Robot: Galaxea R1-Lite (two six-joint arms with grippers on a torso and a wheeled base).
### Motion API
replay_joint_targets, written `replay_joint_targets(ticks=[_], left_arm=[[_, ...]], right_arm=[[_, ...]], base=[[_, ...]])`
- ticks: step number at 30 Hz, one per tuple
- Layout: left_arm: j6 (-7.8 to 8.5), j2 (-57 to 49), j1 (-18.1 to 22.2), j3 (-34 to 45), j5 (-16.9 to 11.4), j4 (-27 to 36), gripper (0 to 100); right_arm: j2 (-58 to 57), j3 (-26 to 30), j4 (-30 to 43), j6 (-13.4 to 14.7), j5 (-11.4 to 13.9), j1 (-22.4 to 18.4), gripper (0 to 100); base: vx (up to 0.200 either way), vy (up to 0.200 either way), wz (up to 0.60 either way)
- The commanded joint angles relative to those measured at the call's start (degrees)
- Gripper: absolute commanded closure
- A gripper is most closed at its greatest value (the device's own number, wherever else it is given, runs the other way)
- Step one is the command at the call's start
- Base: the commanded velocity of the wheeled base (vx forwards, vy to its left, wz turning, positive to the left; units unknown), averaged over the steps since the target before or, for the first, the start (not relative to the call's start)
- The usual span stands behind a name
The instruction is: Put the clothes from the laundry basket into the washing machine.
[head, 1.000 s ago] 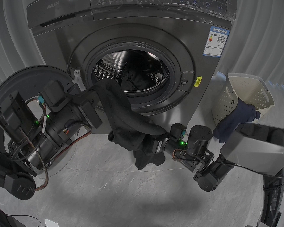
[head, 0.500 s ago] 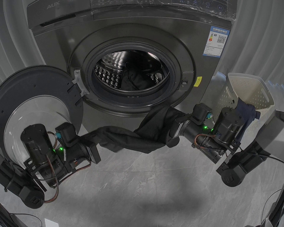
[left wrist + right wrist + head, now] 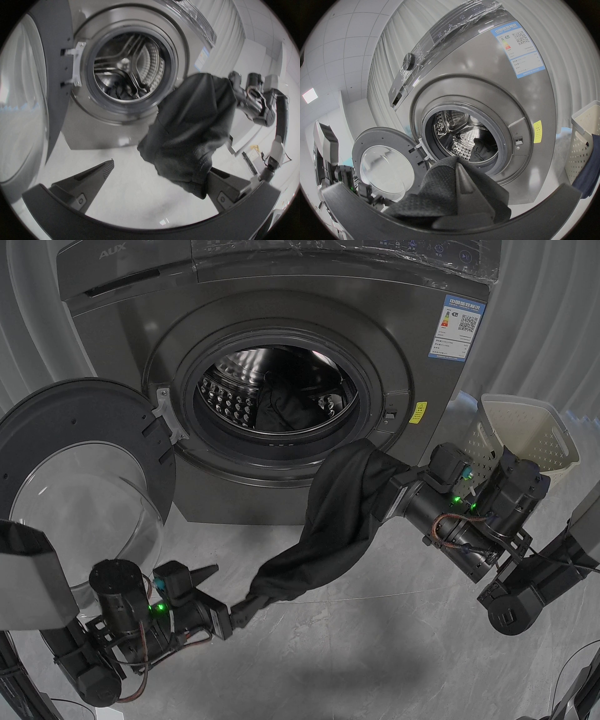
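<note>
A black garment (image 3: 340, 509) hangs in front of the washing machine (image 3: 400, 340), stretched between my two grippers. My right gripper (image 3: 382, 491) is shut on its upper end, just below and to the right of the drum opening (image 3: 275, 396). In the right wrist view the cloth (image 3: 437, 187) bunches around that gripper's finger (image 3: 472, 193). My left gripper (image 3: 234, 584) is low near the floor and open; the garment's lower end (image 3: 187, 131) drapes over one of its fingers (image 3: 225, 190), while the other finger (image 3: 90, 178) is bare. Another dark garment (image 3: 281, 405) lies inside the drum.
The round door (image 3: 75, 446) stands swung open to the left of the machine. A cream laundry basket (image 3: 531, 427) sits on the floor at the right, with a navy garment (image 3: 589, 175) hanging over its rim. Grey floor (image 3: 350, 652) spreads in front.
My left arm has dropped from the drum opening down toward the floor. My right gripper has lifted up and to the right with the black garment, which now hangs lower on the left.
</note>
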Motion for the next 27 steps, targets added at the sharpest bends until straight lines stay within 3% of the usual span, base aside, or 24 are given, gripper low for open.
replay_joint_targets(ticks=[1,9,11,14,27], left_arm=[[0.20,2.07,-2.82,3.63,-0.08,-0.08,0],[0.29,1.72,-8.01,1.79,-0.26,-0.16,0],[0.03,1.46,-9.06,1.26,-1.40,-0.16,0],[0.29,1.46,-9.94,0.03,-2.81,-0.16,0],[-0.76,6.29,-11.61,-12.98,-2.28,-0.08,0]], right_arm=[[-0.46,-0.42,-0.06,0.06,-0.05,-0.16,100],[-0.90,0.28,0.38,0.15,-0.05,1.07,100],[-0.90,0.37,0.29,0.15,-0.05,0.98,100],[-0.81,0.46,0.20,0.24,-0.05,1.24,100],[-0.99,3.27,0.47,0.41,-0.05,5.64,100]], base=[[0.000,0.000,0.00],[0.000,0.000,0.00],[0.000,0.000,0.00],[0.000,0.000,0.00],[0.000,0.000,0.00]])
